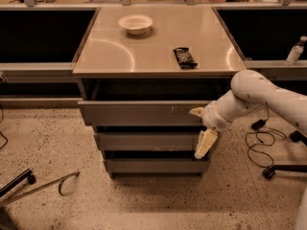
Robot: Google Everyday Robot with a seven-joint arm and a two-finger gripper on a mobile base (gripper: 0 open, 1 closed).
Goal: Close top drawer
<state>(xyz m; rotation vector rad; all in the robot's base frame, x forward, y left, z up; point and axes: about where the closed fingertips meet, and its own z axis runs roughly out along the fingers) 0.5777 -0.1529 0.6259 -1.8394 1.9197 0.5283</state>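
The top drawer (pixel 139 113) is a wide grey metal front with small pale scuffs right of centre, under the counter top (pixel 153 37). It stands out only a little, with a dark gap showing above its front. My gripper (pixel 201 128) is at the right end of that front, on a white arm coming from the right. It is open and empty: one pale finger (pixel 196 111) touches the drawer front and the other (pixel 205 145) hangs lower, in front of the middle drawer (pixel 148 141).
A white bowl (pixel 135 23) and a dark wrapped snack (pixel 184 57) lie on the counter top. The bottom drawer (pixel 153 166) sits below. Cables (pixel 259 143) and a chair base lie on the floor at right, and a metal stand (pixel 38 186) at left. A bottle (pixel 295 51) stands at far right.
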